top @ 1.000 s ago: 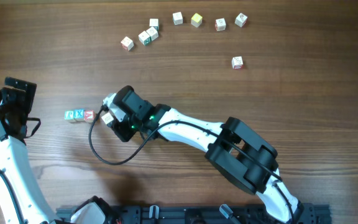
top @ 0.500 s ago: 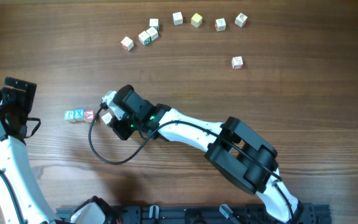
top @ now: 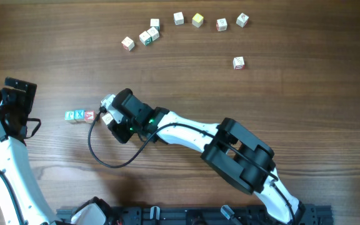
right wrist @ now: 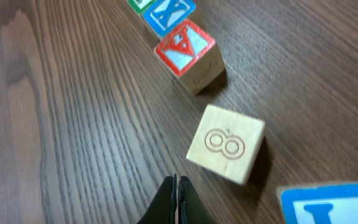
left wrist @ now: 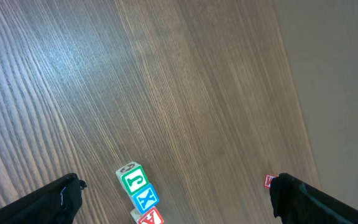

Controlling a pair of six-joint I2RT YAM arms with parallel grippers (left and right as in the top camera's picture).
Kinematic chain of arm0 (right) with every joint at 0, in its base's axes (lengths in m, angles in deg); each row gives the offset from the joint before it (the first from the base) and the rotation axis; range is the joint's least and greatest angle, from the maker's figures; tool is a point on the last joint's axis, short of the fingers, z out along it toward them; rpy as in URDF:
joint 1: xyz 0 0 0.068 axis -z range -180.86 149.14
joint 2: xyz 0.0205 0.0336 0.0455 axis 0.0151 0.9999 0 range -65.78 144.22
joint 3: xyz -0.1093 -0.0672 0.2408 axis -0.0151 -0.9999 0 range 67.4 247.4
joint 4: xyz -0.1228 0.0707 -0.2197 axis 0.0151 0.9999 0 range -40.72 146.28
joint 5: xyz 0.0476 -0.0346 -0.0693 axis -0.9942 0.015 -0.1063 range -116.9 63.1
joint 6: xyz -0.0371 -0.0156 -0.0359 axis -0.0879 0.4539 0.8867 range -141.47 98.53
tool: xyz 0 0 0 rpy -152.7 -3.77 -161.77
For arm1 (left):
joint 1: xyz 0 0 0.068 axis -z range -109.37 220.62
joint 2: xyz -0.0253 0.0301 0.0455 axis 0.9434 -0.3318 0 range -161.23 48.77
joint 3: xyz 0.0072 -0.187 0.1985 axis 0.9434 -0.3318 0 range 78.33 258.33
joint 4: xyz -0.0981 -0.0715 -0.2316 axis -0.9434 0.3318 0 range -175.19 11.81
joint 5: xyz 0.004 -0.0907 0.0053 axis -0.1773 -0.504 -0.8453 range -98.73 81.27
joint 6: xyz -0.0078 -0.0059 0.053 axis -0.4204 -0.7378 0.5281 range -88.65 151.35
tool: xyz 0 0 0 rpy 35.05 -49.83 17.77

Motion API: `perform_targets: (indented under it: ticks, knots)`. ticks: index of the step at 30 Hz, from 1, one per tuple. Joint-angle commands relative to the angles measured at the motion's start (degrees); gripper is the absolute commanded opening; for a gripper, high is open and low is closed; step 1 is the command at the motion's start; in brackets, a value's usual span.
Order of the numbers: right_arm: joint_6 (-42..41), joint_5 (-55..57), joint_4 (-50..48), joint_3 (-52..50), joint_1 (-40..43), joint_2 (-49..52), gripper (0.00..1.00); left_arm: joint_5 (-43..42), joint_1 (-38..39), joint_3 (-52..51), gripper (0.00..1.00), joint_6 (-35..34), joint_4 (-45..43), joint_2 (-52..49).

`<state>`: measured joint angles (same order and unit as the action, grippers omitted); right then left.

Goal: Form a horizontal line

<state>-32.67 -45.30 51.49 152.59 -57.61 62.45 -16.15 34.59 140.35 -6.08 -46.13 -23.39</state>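
The horizontal line (top: 79,115) is a short row of three cubes: green J (left wrist: 133,179), blue X (left wrist: 145,199) and red A (left wrist: 151,216). In the right wrist view the red A cube (right wrist: 185,53) ends the row. A pale cube with an engraved top (right wrist: 225,144) lies just to the right of it with a small gap, turned a little askew. A blue-faced cube (right wrist: 328,204) lies beside that. My right gripper (right wrist: 176,199) is shut and empty, low over the table next to the pale cube; in the overhead view it (top: 108,114) is right of the row. My left gripper (left wrist: 179,202) is open, high above the row.
Several loose cubes (top: 178,18) lie scattered along the far edge of the table, with one apart (top: 238,62) at the right. The left arm (top: 11,106) stands at the table's left side. A black cable (top: 99,156) loops under the right arm.
My right gripper has crept slightly left toward the row's red end. The left arm and the row have not moved.
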Motion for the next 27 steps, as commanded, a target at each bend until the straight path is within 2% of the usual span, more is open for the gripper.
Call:
perform_targets:
  ticks: [1,27]
  knots:
    - [0.5,-0.9,-0.9,-0.4,-0.2,2.2,0.05,-0.5,-0.2,1.0,1.0,-0.5,0.0,0.0]
    - [0.6,-0.5,-10.8,-0.4,-0.3,3.6,0.05,-0.5,-0.2,1.0,1.0,-0.5,0.0,0.0]
